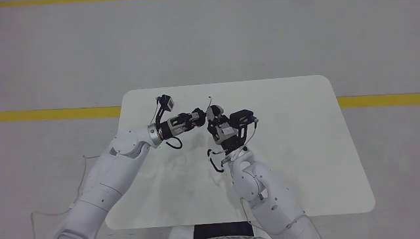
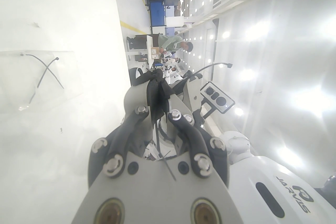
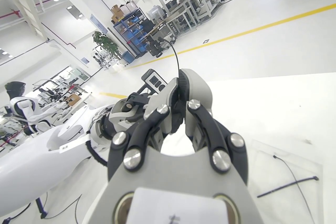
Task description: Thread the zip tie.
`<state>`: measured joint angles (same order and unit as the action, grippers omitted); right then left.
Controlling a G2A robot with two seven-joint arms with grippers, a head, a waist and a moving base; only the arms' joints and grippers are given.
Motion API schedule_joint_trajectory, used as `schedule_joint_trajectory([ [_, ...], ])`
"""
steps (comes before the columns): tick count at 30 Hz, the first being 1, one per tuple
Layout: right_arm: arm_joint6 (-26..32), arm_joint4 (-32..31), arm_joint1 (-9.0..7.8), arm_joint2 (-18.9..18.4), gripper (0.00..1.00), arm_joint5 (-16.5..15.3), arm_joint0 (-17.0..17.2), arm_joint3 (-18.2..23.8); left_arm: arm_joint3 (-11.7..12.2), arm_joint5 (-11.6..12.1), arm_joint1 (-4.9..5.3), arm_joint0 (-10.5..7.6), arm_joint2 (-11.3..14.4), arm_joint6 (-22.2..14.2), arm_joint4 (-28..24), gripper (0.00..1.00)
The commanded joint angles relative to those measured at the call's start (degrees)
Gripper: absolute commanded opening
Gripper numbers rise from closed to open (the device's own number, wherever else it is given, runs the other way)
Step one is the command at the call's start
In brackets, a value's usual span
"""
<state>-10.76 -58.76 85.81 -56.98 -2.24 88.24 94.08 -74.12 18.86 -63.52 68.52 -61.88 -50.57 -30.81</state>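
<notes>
A black zip tie [image 3: 176,57] sticks up from my right gripper [image 3: 181,84], which is shut on it; its head end curves away at the top. My left gripper [image 2: 157,79] is shut on a black zip tie strap [image 2: 158,130], whose pointed tail runs back toward the wrist. From above, the left gripper [image 1: 197,116] and right gripper [image 1: 212,116] meet tip to tip over the middle of the white table [image 1: 295,108], with the thin zip tie [image 1: 210,101] rising between them. I cannot tell whether both hold the same tie.
Two spare black zip ties [image 2: 48,71] lie crossed on a clear sheet [image 2: 65,93] on the table, seen also as spare ties [image 3: 291,184] beside the right gripper. The table's rounded edge [image 1: 328,81] lies beyond the grippers. Bare tabletop extends to the right.
</notes>
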Motion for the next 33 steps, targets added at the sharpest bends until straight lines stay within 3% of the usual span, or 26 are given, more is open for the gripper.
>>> schedule_joint_trajectory([
  [1,-0.1,0.0,0.00,0.0,0.00,0.2,-0.1,-0.1,0.0,0.0,0.00,0.00,0.0,0.0,0.0,0.00],
  [33,-0.2,0.3,-0.15,0.4,0.00,1.4,-0.6,-0.6,0.0,0.0,0.00,0.00,0.0,0.0,0.0,0.00],
])
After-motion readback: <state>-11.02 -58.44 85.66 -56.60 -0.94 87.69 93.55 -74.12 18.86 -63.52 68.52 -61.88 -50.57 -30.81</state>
